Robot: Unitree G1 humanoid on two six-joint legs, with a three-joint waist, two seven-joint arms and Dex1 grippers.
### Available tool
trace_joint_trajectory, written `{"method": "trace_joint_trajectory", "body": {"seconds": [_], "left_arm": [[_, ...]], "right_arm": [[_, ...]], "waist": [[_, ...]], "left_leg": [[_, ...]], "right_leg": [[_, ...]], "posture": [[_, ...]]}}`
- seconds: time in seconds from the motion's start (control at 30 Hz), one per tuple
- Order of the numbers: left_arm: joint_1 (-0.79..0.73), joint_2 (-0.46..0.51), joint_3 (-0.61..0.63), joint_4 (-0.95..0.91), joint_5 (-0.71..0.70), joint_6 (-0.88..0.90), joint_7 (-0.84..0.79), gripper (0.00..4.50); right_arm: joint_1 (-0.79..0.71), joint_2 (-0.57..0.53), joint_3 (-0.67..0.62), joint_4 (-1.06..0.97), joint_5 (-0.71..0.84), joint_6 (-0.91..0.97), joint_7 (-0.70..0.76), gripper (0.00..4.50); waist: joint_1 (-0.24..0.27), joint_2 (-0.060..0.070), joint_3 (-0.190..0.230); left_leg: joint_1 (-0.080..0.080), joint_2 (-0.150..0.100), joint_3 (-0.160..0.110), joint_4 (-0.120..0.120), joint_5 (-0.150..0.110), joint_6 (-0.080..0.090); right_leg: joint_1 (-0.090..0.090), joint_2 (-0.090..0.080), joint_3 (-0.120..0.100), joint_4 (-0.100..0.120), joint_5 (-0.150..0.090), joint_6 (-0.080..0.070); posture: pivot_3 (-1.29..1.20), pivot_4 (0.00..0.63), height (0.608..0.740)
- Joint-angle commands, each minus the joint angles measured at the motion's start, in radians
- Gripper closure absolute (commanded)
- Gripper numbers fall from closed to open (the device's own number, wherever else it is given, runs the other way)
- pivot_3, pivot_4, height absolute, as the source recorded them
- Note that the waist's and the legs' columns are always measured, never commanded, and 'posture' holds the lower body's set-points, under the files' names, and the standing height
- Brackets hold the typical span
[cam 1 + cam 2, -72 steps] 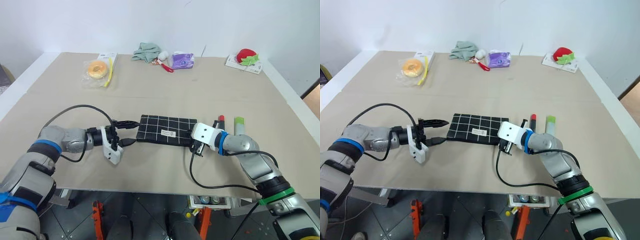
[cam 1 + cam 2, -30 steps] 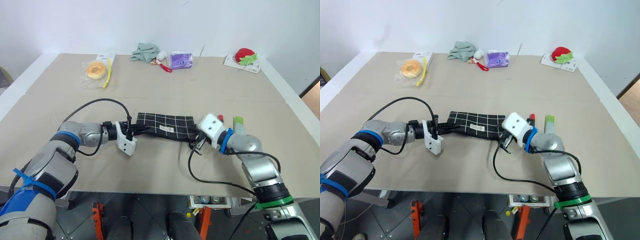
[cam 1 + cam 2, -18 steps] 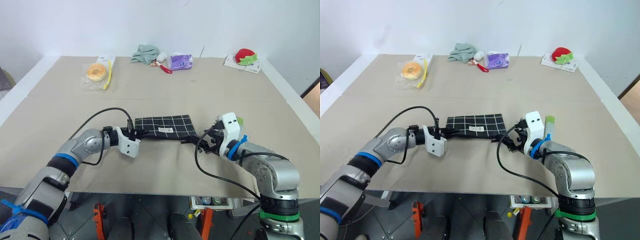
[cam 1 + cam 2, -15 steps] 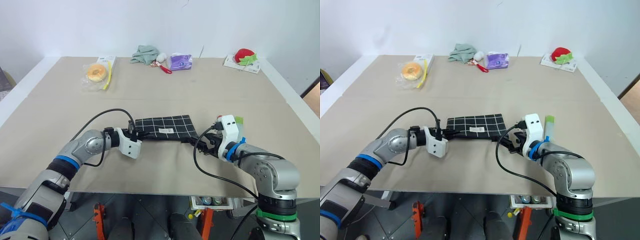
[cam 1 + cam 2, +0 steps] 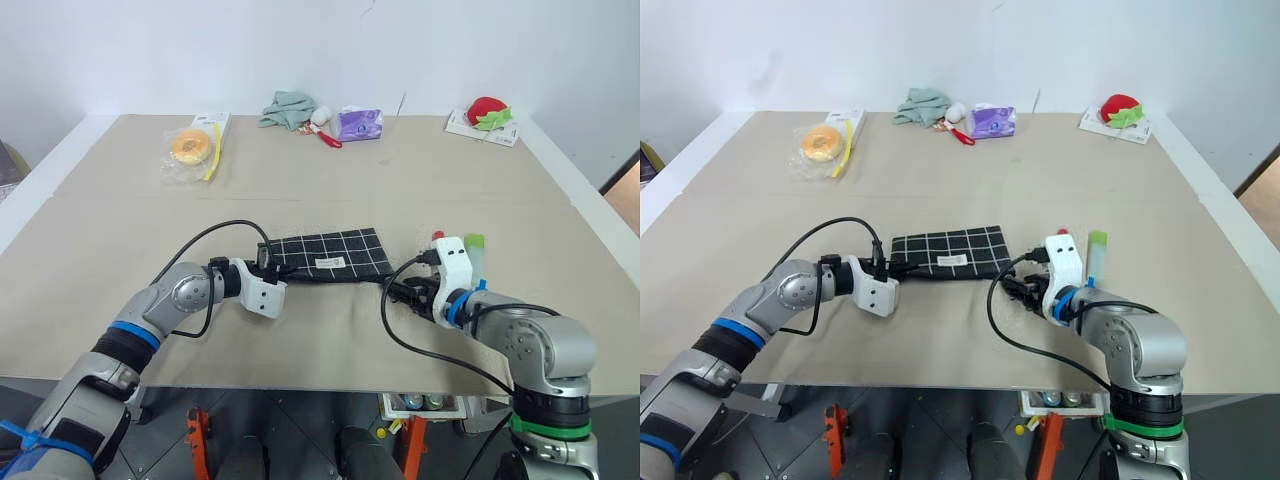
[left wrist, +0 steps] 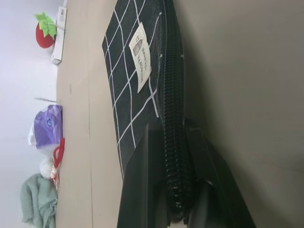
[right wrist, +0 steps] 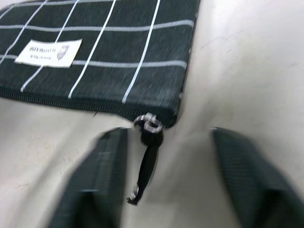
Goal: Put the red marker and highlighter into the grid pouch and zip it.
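Grid pouch (image 5: 327,256): is lying flat on the worktop (image 5: 330,170), between the two claws; its long axis is running across the worktop from left to right, slightly skewed; the white label is facing up, and the zipper edge is lying along the near side.

Left claw (image 5: 272,268): is being held clamped tight on the pouch's left end; in the left wrist view the two fingers (image 6: 142,190) are seen pinching the zipper edge at that corner, one on each side.

Right claw (image 5: 1012,287): is being held just off the pouch's right end, pointing at it, low over the worktop; in the right wrist view its fingers (image 7: 95,180) are standing apart with nothing gripped.

Zipper pull (image 7: 149,124): is sitting at the pouch's right near corner; its cord is trailing away from the pouch into the gap between the right claw's fingers; contact with either finger cannot be told.

Red marker (image 5: 438,236): only the red tip is seen, just behind the right wrist, to the right of the pouch; its lie cannot be judged.

Highlighter (image 5: 1096,256): is lying on the worktop beside the marker, farther right, green cap toward the far edge, long axis running near to far.

Far clutter: a bagged doughnut (image 5: 190,146), a green cloth (image 5: 288,108), a purple pack (image 5: 360,123) and a strawberry toy (image 5: 488,112) are lying along the far side, well apart from the pouch.
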Motion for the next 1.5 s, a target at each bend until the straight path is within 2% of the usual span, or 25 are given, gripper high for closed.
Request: {"method": "trace_joint_trajectory", "body": {"seconds": [0.03,0.07,0.1,0.3,0.4,0.77,0.87,1.0,1.13,1.27,1.3,1.33,1.4,1.5], "left_arm": [[0.032,-0.015,-0.024,0.001,-0.002,0.008,-0.03,4.5],[0.032,-0.017,-0.021,0.002,-0.003,0.01,-0.032,4.5],[0.034,-0.019,-0.019,0.0,-0.004,0.011,-0.034,4.5],[0.045,-0.032,-0.005,-0.017,-0.017,0.026,-0.049,4.5],[0.05,-0.048,0.002,-0.025,-0.029,0.039,-0.056,4.5],[0.053,-0.089,0.018,-0.037,-0.035,0.07,-0.065,4.5],[0.057,-0.093,0.021,-0.041,-0.033,0.073,-0.066,4.5],[0.06,-0.097,0.025,-0.048,-0.035,0.078,-0.066,4.5],[0.065,-0.097,0.03,-0.054,-0.039,0.08,-0.07,4.5],[0.069,-0.09,0.04,-0.054,-0.051,0.081,-0.077,4.5],[0.07,-0.087,0.044,-0.052,-0.056,0.081,-0.079,4.5],[0.069,-0.083,0.047,-0.047,-0.059,0.079,-0.081,4.5],[0.067,-0.079,0.05,-0.041,-0.063,0.076,-0.083,4.5],[0.063,-0.077,0.05,-0.03,-0.067,0.073,-0.083,4.5]], "right_arm": [[-0.007,0.012,0.025,-0.018,0.008,-0.029,-0.007,3.65],[-0.01,0.016,0.033,-0.013,0.005,-0.033,-0.011,4.14],[-0.012,0.02,0.039,-0.01,0.003,-0.037,-0.014,4.42],[-0.015,0.017,0.081,-0.011,0.002,-0.076,-0.009,4.42],[-0.019,0.022,0.143,-0.04,0.012,-0.097,0.009,4.42],[-0.105,0.211,0.384,-0.006,-0.007,-0.16,-0.022,4.42],[-0.12,0.238,0.409,0.011,-0.015,-0.172,-0.015,4.42],[-0.113,0.227,0.424,0.018,-0.025,-0.19,-0.002,4.42],[-0.091,0.142,0.43,0.013,-0.066,-0.261,0.027,4.42],[-0.069,0.077,0.32,-0.05,-0.019,-0.297,0.072,4.42],[-0.059,0.055,0.272,-0.081,0.018,-0.282,0.096,3.78],[-0.049,0.028,0.228,-0.112,0.052,-0.27,0.121,3.54],[-0.039,-0.005,0.173,-0.148,0.099,-0.253,0.148,2.74],[-0.028,-0.04,0.088,-0.19,0.173,-0.258,0.182,1.11]], "waist": [[0.0,0.0,0.0],[0.0,0.0,0.0],[0.0,0.0,0.0],[0.0,0.0,0.0],[0.0,0.0,0.0],[-0.002,0.0,0.0],[-0.001,0.0,0.0],[0.0,0.0,0.0],[0.002,0.0,0.0],[0.003,0.0,0.0],[0.005,0.0,0.0],[0.005,0.0,0.0],[0.008,0.0,0.0],[0.007,0.0,0.0]], "left_leg": [[0.0,0.0,0.0,0.0,0.0,0.0],[0.0,0.0,0.0,0.0,0.0,0.0],[0.0,0.0,0.0,0.0,0.0,0.0],[0.0,0.0,0.0,0.0,0.0,0.0],[-0.001,0.0,0.0,0.0,0.0,0.0],[-0.002,0.0,-0.001,0.0,0.0,0.001],[-0.002,0.0,-0.002,0.0,0.0,0.001],[-0.002,0.0,-0.002,0.0,0.0,0.001],[-0.002,0.0,-0.002,0.0,0.0,0.001],[-0.003,0.0,-0.002,0.0,-0.001,0.001],[-0.003,0.0,-0.002,0.0,-0.001,0.001],[-0.004,0.0,-0.002,0.0,-0.001,0.001],[-0.005,-0.001,-0.002,0.0,-0.001,0.001],[-0.004,-0.001,-0.002,0.0,-0.002,0.001]], "right_leg": [[0.0,0.0,0.0,0.0,0.0,0.0],[0.0,0.0,0.0,0.0,0.0,0.0],[0.0,0.0,0.0,0.0,0.0,0.0],[0.0,0.0,0.0,0.0,0.0,0.0],[0.0,0.0,0.0,-0.001,0.0,0.0],[0.0,-0.001,-0.001,-0.002,-0.001,0.001],[0.0,0.0,-0.002,-0.002,-0.001,0.0],[0.0,-0.001,-0.002,-0.002,-0.001,0.0],[0.0,-0.001,-0.002,-0.002,-0.001,0.0],[0.0,-0.001,-0.002,-0.003,-0.001,0.001],[-0.001,-0.001,-0.002,-0.003,-0.001,0.001],[-0.001,-0.001,-0.002,-0.003,-0.002,0.001],[-0.001,-0.001,-0.002,-0.003,-0.002,0.001],[-0.001,-0.001,-0.002,-0.004,-0.003,0.001]], "posture": [[0.0,0.15,0.739],[0.0,0.15,0.739],[0.0,0.15,0.739],[0.0,0.15,0.739],[0.0,0.15,0.739],[0.0,0.15,0.739],[0.0,0.15,0.739],[0.0,0.15,0.739],[0.0,0.15,0.739],[0.0,0.15,0.739],[0.0,0.15,0.739],[0.0,0.15,0.739],[0.0,0.15,0.739],[0.0,0.15,0.739]]}}
